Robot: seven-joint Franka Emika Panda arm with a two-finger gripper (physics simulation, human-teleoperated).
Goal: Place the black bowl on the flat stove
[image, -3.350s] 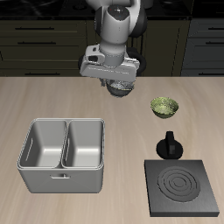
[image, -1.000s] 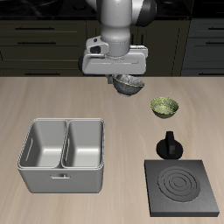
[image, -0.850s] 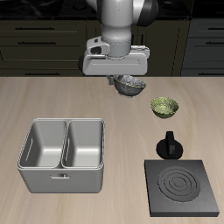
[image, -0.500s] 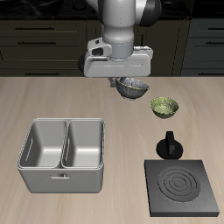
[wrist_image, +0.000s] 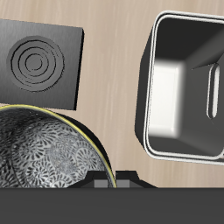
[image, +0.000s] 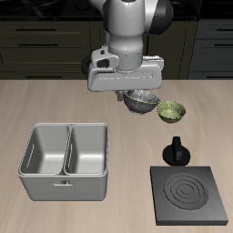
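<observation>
Overhead, pale wooden table, dark cabinets behind.

White arm (dark joints), grey wrist.

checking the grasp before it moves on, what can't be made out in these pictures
- Claw fingertips: exterior view, one hidden by the claw's own body and the black bowl.
- Black bowl: wrist view, cut off by the frame edge.
- Flat stove knob: wrist view, hidden behind the black bowl.
- Green-yellow bowl: absent from the wrist view.
</observation>
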